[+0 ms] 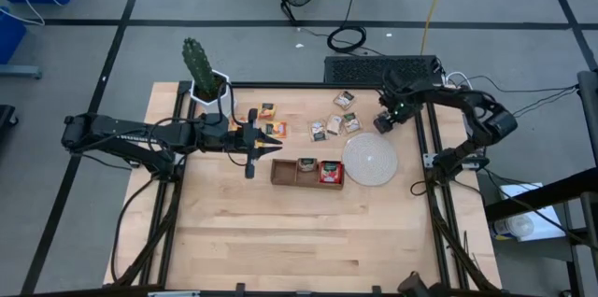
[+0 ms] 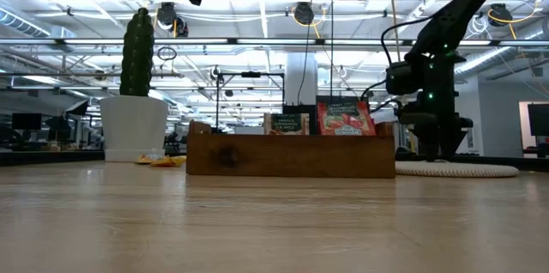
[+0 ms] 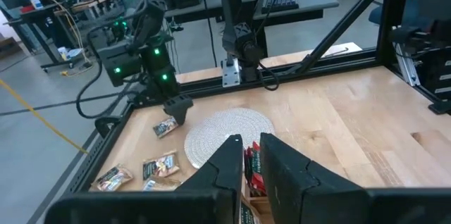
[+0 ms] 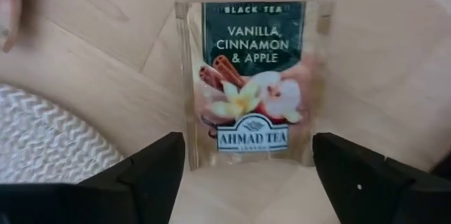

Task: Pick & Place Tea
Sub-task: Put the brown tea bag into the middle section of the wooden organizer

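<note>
From above, the left gripper (image 1: 264, 143) hangs over the table just left of the tray (image 1: 284, 175), its fingers drawn narrow with nothing between them. Yellow-orange sachets (image 1: 272, 130) lie beside it, near the cactus (image 1: 198, 65). The right gripper (image 1: 383, 122) sits at the disc's (image 1: 370, 160) far edge, next to a cluster of tan sachets (image 1: 334, 125). In the tray, a tan sachet (image 1: 306, 164) fills the middle slot and a red sachet (image 1: 330, 172) the right one — the left slot looks bare.

Low view now: both tray sachets stand upright above the tray wall, the dark-labelled one (image 2: 286, 124) left of the red one (image 2: 346, 118). The right arm comes down behind the disc (image 2: 459, 170).

Left wrist: the two fingers (image 3: 225, 164) nearly touch, holding nothing, with the red sachet (image 3: 252, 165) showing just past them. Across the disc (image 3: 229, 132), the right gripper (image 3: 177, 110) is low over one sachet (image 3: 165, 128).

Right wrist — a vanilla, cinnamon and apple sachet (image 4: 253, 83) lies flat on the wood, squarely between the wide-spread fingers (image 4: 141, 175), the disc's edge (image 4: 49, 143) beside it.
</note>
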You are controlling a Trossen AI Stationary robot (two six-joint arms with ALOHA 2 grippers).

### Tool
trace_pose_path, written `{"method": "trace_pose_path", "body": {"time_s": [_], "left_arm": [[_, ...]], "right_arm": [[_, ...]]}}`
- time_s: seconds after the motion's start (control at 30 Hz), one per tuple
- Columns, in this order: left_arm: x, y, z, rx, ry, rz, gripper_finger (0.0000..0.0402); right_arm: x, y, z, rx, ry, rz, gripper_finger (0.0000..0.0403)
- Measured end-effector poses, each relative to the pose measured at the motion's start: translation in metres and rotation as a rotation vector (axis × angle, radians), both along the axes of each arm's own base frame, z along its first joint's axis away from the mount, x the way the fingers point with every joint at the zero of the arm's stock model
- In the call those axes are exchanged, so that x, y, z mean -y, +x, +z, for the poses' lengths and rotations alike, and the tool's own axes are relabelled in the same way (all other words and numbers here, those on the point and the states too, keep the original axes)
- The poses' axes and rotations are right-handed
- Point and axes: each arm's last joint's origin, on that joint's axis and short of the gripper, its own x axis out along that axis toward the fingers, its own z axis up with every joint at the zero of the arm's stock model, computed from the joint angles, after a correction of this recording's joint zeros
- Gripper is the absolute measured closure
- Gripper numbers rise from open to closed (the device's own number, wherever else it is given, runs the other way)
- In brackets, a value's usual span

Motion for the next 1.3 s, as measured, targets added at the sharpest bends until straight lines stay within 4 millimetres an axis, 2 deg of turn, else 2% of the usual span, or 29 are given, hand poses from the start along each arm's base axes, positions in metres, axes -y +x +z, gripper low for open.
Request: {"method": "trace_pose_path", "body": {"time_s": [0.27,0.43,0.6,0.97,1.13,1.3], "left_arm": [[0.000,0.000,0.000,0.000,0.000,0.000,0.0344],[0.000,0.000,0.000,0.000,0.000,0.000,0.0344],[0.000,0.000,0.000,0.000,0.000,0.000,0.0344],[0.000,0.000,0.000,0.000,0.000,0.000,0.0344],[0.000,0.000,0.000,0.000,0.000,0.000,0.0344],[0.000,0.000,0.000,0.000,0.000,0.000,0.0344]], "right_arm": [[-0.005,0.003,-0.006,-0.012,-0.023,-0.011,0.0130],[-0.005,0.003,-0.006,-0.013,-0.024,-0.023,0.0163],[-0.005,0.003,-0.006,-0.014,-0.025,-0.025,0.0221],[-0.008,0.003,-0.001,-0.007,-0.032,-0.017,0.0387],[-0.017,0.010,0.014,0.008,-0.122,0.038,0.0395],[-0.037,0.021,0.037,0.033,-0.250,0.103,0.0398]]}}
